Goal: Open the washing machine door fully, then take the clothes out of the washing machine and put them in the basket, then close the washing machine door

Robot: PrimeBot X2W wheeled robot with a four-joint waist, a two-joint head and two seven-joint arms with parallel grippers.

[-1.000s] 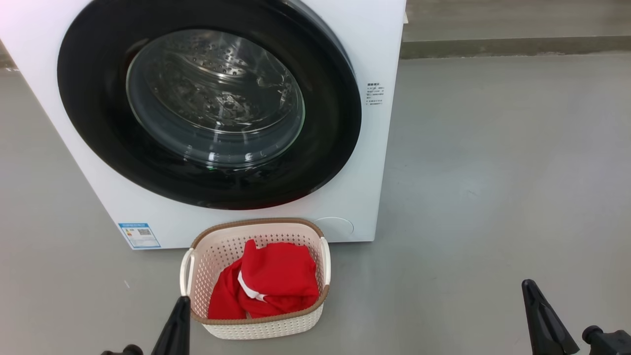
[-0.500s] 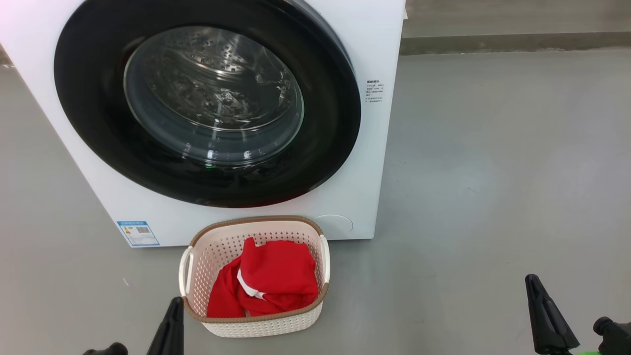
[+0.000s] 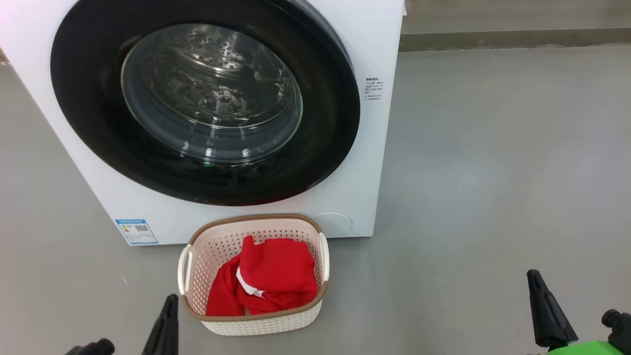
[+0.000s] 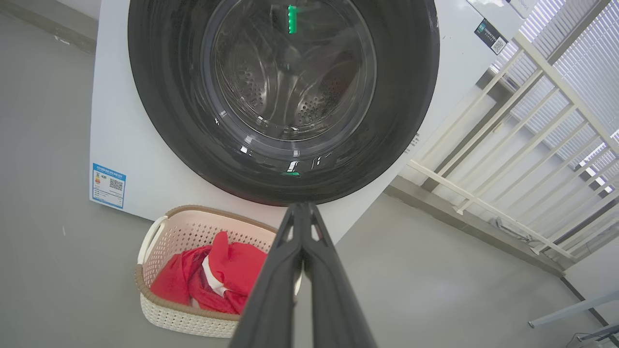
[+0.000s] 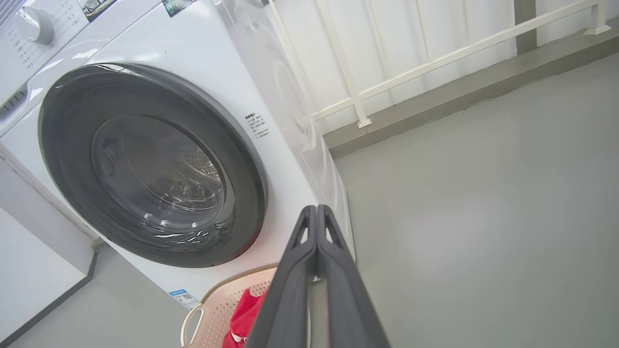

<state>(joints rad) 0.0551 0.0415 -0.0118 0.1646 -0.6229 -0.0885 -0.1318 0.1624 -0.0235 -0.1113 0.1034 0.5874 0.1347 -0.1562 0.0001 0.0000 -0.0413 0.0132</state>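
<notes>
The washing machine (image 3: 377, 44) stands white and boxy ahead of me. Its door (image 3: 84, 98), black-rimmed with a glass bowl, lies flush against the front, and the steel drum shows through the glass. On the floor right before it sits the cream basket (image 3: 256, 218), with the red clothes (image 3: 276, 276) with white trim lying inside. My left gripper (image 3: 171, 298) is shut and empty, just left of the basket's near corner. My right gripper (image 3: 532, 273) is shut and empty, far to the basket's right. In the wrist views, the left gripper (image 4: 301, 207) and right gripper (image 5: 316, 209) have their fingers pressed together.
Grey floor (image 3: 493, 172) spreads to the right of the machine. A low kerb (image 3: 512, 38) runs along the back, with a white railing (image 4: 508, 145) above it. A blue label (image 3: 136, 230) sits on the machine's lower left front.
The camera has shifted a little, so the machine and basket sit slightly higher and further left. The left gripper has moved slightly left in the head view. Both grippers stay shut.
</notes>
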